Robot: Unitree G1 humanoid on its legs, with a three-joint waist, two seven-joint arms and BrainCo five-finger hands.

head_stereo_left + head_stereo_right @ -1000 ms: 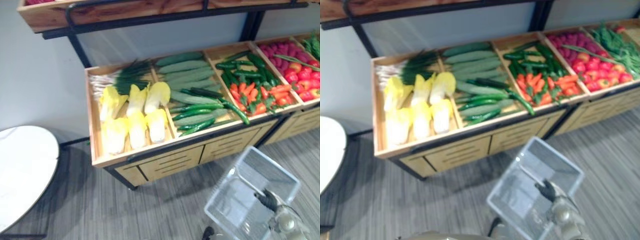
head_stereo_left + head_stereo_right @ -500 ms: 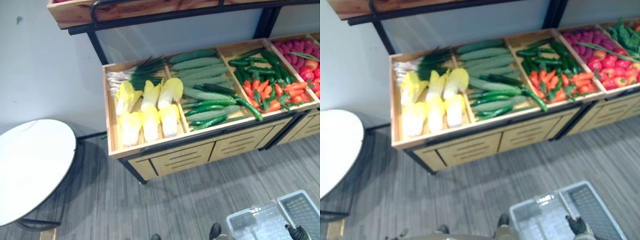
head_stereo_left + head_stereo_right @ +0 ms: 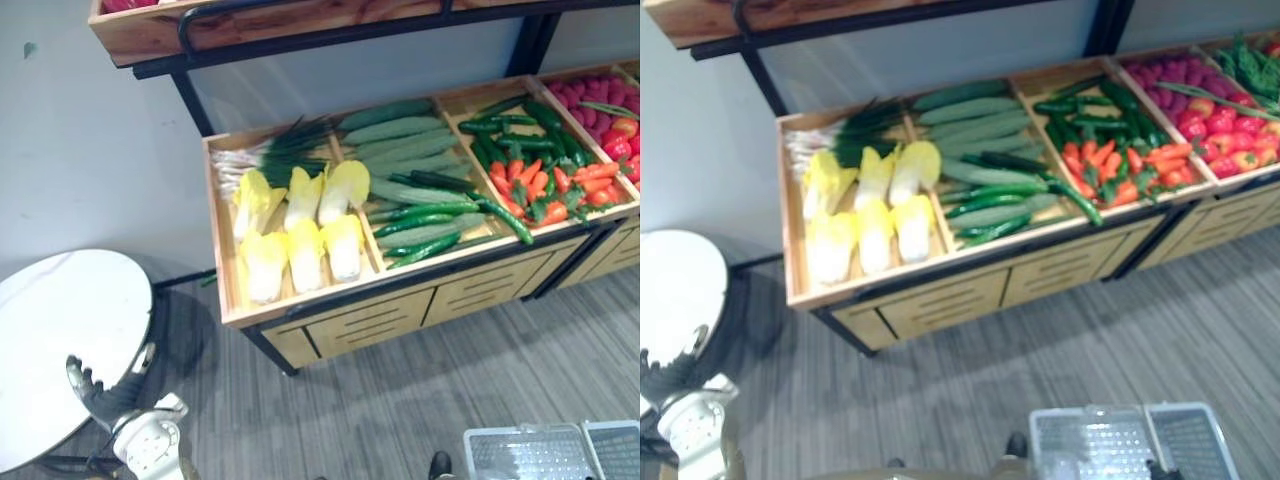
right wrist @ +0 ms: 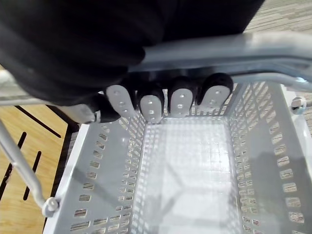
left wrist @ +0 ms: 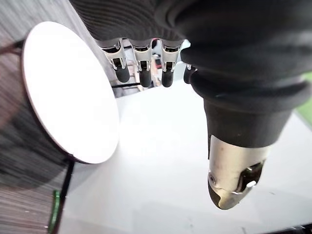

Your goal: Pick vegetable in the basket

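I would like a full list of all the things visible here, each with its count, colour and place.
stand: one, light wood, against the wall, split into compartments
upper shelf: one, wood, above the stand
cabbages: six, yellow-white, left compartment
green onions: one bunch, green and white, behind the cabbages
cucumbers: many, green, middle compartment
orange-red vegetables: many, likely carrots, next compartment, dark green ones behind them
red vegetables: many, red and pink, far right compartment
table: one, white, round, left of the stand
basket: one, grey, empty, low on the right
left hand: open, by the table
right hand: curled round the basket's handle
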